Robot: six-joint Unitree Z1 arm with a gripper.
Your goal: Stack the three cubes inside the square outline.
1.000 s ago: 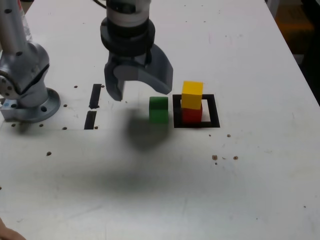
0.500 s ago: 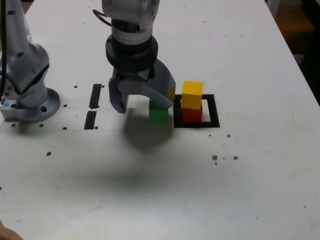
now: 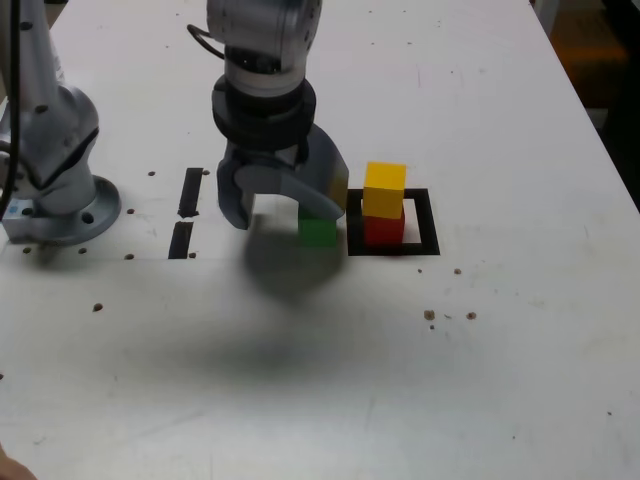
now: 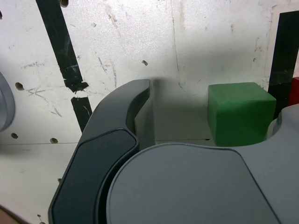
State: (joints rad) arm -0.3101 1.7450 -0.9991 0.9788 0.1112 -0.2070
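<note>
In the exterior view, I go from the left side to the right side. At the left edge stands the metallic base of the robot arm (image 3: 62,205), with its round flange on the white table (image 3: 200,380). At the lower left corner, a small part of a person's hand (image 3: 10,470) is visible.

Next come two short black tape strips (image 3: 190,192), one above the other in this view, with a narrow gap between them.

Then there is the gripper (image 3: 285,215), which hangs down from the arm above the table. Its two jaws stand wide open, and it has hold of nothing. Under it and around it, a soft dark shadow lies on the table.

The green cube (image 3: 318,232) sits on the table, outside the square outline and just beside its left side. In the exterior view, the right jaw covers the upper part of this cube. In the wrist view, the green cube is seen near one jaw, and whether they are touching I cannot tell.

Further to the right is the square outline (image 3: 428,222) of black tape. Inside it stands the red cube (image 3: 384,231), and the yellow cube (image 3: 385,190) rests on top of the red one. The yellow cube is upright, and some white interior shows to the right of the red cube.
</note>
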